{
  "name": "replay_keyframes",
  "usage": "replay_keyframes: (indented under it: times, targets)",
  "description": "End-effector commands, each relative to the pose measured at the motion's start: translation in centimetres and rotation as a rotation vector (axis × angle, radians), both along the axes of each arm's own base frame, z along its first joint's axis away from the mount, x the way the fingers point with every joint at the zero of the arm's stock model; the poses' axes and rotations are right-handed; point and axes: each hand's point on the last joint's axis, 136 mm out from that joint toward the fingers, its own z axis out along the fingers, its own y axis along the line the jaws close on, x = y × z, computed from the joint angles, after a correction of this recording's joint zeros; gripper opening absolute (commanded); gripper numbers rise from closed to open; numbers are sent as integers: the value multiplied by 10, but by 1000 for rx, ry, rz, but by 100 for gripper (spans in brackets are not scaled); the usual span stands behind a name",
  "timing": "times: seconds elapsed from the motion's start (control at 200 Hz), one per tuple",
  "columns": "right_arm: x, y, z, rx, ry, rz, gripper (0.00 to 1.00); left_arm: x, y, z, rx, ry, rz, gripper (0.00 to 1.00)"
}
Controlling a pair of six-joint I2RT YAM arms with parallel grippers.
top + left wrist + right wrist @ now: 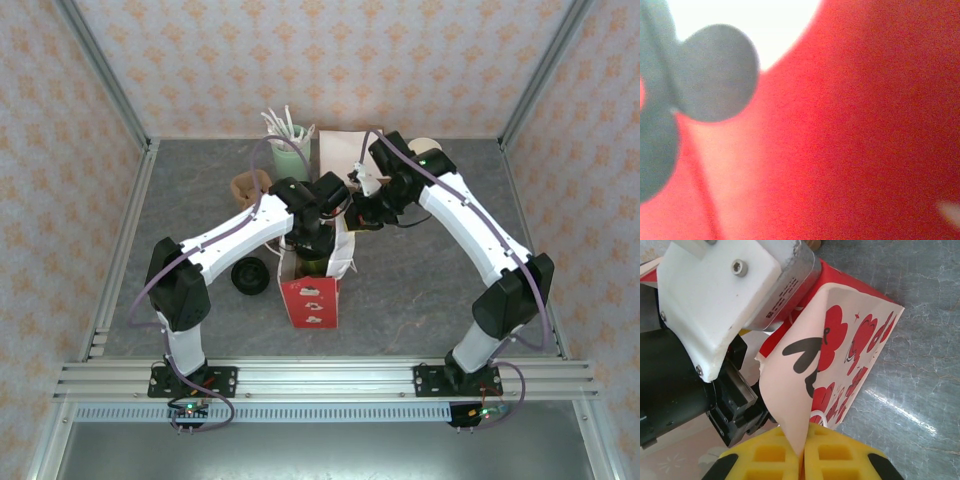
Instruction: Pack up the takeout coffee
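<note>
A red and white paper bag (310, 300) stands open at the table's middle. My left gripper (316, 243) reaches down into its mouth. Just under it a dark olive shape (318, 265), seemingly the takeout coffee, sits in the opening. The left wrist view is a blur of the bag's red outer wall (865, 125), with a grey rounded blob (715, 72) at upper left; its jaws cannot be made out. My right gripper (352, 215) (802, 450) is shut, its yellow pads (840, 455) pinching the bag's upper edge (790, 390). The left wrist housing (725, 295) sits close beside it.
A pale mint cup of white utensils (292, 150) and a white bag (345, 150) stand at the back. A brown paper holder (250, 187) lies left of the arms. A flat black lid (249, 276) rests left of the bag. Bare grey tabletop (920, 390) lies to the right.
</note>
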Motion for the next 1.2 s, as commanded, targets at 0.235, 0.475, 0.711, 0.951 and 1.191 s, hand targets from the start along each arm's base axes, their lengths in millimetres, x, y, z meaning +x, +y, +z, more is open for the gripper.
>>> replay_keyframes:
  times: [0.235, 0.475, 0.711, 0.951, 1.191]
  targets:
    - [9, 2, 1, -4, -37, -4, 8, -17, 2, -7, -39, 30, 0, 57]
    - [8, 1, -2, -12, -32, -7, 8, -27, -5, -19, -53, 66, -22, 55]
    - [8, 1, -2, -12, -35, -10, 7, -34, -10, -30, -57, 94, -45, 55]
    - [9, 2, -2, -7, -35, -15, 7, -35, -8, -43, -41, 108, -48, 55]
    - [11, 3, -2, -3, -37, -18, 7, -27, -7, -26, -40, 76, -47, 58]
